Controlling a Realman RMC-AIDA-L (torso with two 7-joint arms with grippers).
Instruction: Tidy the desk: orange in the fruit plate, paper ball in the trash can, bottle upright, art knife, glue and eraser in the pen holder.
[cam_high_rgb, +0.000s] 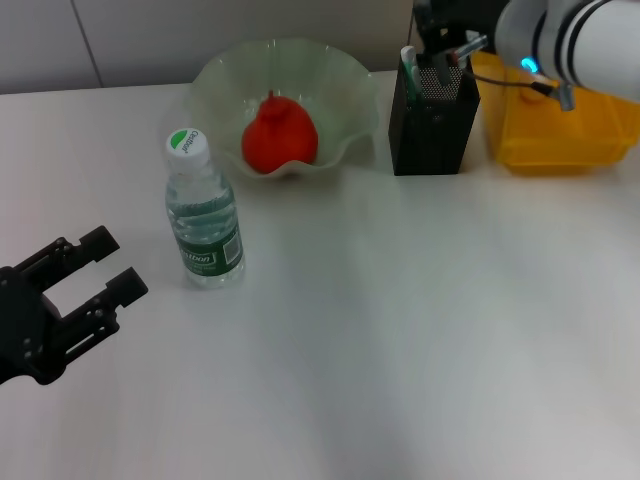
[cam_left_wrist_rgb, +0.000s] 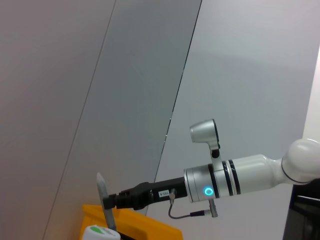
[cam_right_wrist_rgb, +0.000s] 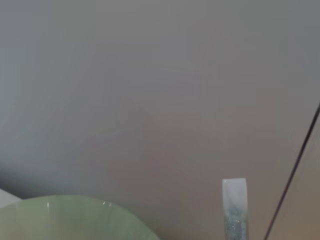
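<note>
Now right hand (cam_high_rgb: 447, 50) directly over pen holder (cam_high_rgb: 432, 125).

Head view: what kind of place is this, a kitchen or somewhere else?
Most likely a desk being tidied, not a kitchen: a white table holds a black mesh pen holder with things inside, a yellow trash can, a water bottle and a fruit plate.

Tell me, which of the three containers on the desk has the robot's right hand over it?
The pen holder, the black mesh cup between the green fruit plate and the yellow trash can. The right gripper hovers above its opening.
</note>
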